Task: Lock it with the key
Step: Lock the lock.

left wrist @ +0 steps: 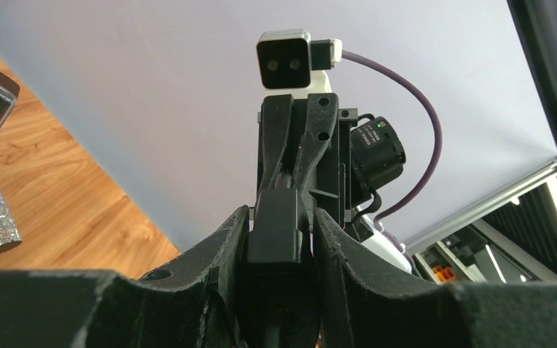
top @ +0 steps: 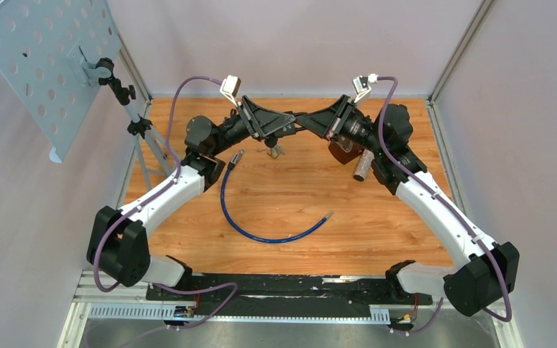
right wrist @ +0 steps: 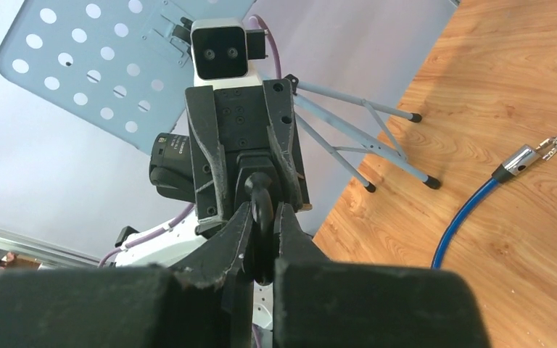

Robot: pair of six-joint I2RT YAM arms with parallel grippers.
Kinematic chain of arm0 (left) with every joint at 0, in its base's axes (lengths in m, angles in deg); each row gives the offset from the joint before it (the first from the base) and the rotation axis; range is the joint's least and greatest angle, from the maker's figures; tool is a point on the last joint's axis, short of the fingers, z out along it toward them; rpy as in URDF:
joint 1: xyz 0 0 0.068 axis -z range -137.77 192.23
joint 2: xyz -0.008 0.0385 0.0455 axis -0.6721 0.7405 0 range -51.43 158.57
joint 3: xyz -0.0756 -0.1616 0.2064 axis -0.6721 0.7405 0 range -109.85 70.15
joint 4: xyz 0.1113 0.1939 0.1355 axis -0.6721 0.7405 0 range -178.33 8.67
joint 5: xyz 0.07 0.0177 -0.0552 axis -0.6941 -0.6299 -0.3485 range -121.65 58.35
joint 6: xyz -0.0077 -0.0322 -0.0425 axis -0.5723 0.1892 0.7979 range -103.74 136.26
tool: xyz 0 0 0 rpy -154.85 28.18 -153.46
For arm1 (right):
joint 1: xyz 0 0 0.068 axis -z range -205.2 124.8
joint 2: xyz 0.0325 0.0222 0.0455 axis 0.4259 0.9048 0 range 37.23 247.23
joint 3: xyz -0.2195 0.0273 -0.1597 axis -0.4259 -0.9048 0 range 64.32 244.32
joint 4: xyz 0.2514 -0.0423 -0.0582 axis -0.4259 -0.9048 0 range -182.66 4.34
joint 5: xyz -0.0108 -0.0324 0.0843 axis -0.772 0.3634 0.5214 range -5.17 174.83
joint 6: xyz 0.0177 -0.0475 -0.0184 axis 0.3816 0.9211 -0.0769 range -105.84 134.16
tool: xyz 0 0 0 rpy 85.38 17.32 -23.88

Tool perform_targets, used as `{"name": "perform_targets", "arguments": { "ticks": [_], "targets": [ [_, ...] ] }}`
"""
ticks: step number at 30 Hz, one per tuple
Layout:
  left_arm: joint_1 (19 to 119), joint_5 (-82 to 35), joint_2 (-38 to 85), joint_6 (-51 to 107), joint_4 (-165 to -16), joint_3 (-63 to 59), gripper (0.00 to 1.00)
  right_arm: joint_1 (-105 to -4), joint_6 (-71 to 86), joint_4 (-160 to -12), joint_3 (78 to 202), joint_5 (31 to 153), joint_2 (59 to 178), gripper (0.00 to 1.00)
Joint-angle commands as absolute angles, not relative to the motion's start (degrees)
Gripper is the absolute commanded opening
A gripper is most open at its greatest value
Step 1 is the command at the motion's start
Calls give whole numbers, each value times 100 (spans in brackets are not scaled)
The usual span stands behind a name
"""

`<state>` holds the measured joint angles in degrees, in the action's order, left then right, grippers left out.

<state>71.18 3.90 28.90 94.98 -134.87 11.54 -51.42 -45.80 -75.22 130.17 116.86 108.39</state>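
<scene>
As both arms were extended over the far middle of the wooden table (top: 377, 225), the left gripper (top: 290, 125) and the right gripper (top: 310, 125) were set nose to nose above the boards.

The lock body (left wrist: 277, 232), a black block, was clamped between the left fingers (left wrist: 221, 246), the jaws narrowed onto its flanks. The lock's black shackle was pinched by the right fingers (right wrist: 294, 232), the jaws drawn almost together.

The long axis of the lock was laid along the line joining the two grippers, roughly left to right in the top view, with the shackle pointed toward the right gripper.

Each forearm was angled inward from its base, the elbows were turned outward, and each wrist camera was carried uppermost.

A blue cable (top: 272, 240) was curved on the table, well apart from the grippers. A glittered cylinder (top: 362, 165) was seen beneath the right wrist.
</scene>
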Motion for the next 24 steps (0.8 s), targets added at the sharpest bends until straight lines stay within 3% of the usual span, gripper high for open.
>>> {"name": "perform_targets", "arguments": {
  "ticks": [1,8,14,24],
  "targets": [
    [7151,706,2451,9123,-13867,1029,51,-5158,-4288,-7061,13157,11500,10556,0],
    [7143,1017,2068,7891,-12550,801,72,-5114,-3952,-6875,13372,11806,10437,0],
    [6955,1425,1893,7257,-11946,741,77,-5105,-3366,-6808,13528,12184,10286,0],
    [6741,2943,1855,7124,-12308,656,79,-5043,-3054,-6680,13878,13692,10051,0]
  ]
}}
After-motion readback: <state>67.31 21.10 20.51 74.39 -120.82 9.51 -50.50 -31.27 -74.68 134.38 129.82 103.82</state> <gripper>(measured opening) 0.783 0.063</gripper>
